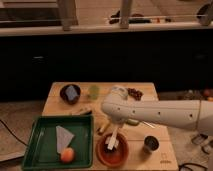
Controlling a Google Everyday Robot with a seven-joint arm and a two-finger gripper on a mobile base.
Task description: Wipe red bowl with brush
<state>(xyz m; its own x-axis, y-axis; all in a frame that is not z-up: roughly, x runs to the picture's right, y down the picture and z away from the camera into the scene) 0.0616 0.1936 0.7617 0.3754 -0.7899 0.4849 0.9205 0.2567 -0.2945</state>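
The red bowl [112,151] sits near the front edge of the wooden table [145,129], right of the green tray. The pale brush [112,141] stands tilted inside the bowl, its darker head down on the bowl's inside. My white arm reaches in from the right and bends down over the bowl. My gripper [116,130] is at the top of the brush handle, just above the bowl's far rim. The arm hides most of the gripper.
A green tray [35,145] at the front left holds a grey cloth [63,136] and an orange fruit [67,155]. A dark bowl with a blue-grey object [70,93], a green cup [94,91] and dark red items [134,93] stand at the back. A small dark metal cup [151,144] stands right of the red bowl, and a yellowish stick [103,128] lies to its left.
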